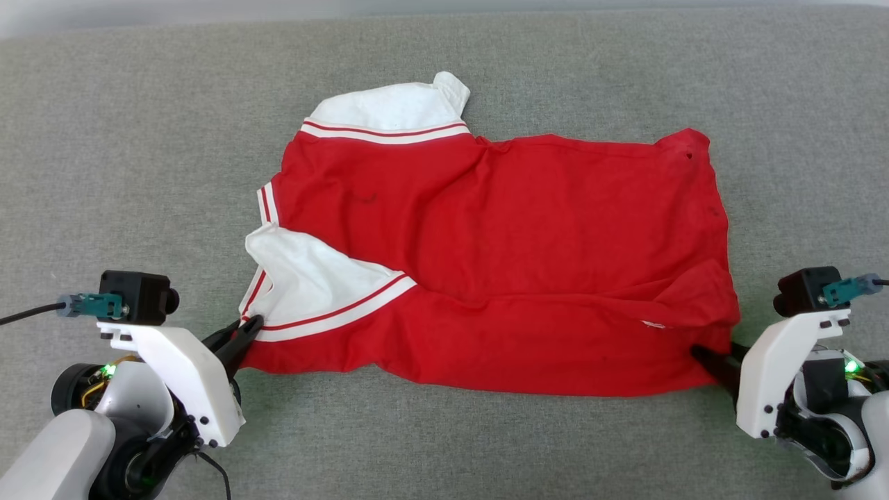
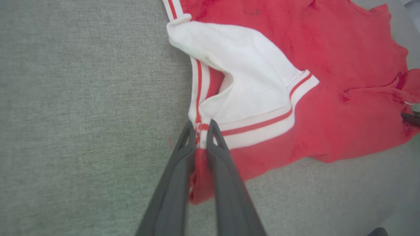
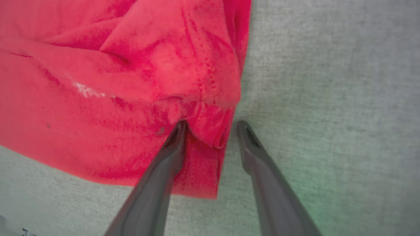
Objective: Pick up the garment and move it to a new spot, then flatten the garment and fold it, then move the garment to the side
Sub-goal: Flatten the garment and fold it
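garment (image 1: 500,243): red jersey, white sleeves, lay spread and creased mid grey fabric surface (image 1: 139,139).
left pincer (image 2: 200,126): clamped on striped sleeve trim.
right pincer (image 3: 211,126): fingers apart, straddling red hem corner.

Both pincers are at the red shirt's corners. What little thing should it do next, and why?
Probably close the right pincer: its fingers stand apart with a red corner of the shirt between them, while the left pincer already pinches the striped sleeve trim.

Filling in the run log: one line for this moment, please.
left gripper: shut on garment sleeve trim | right gripper: open, straddling garment corner
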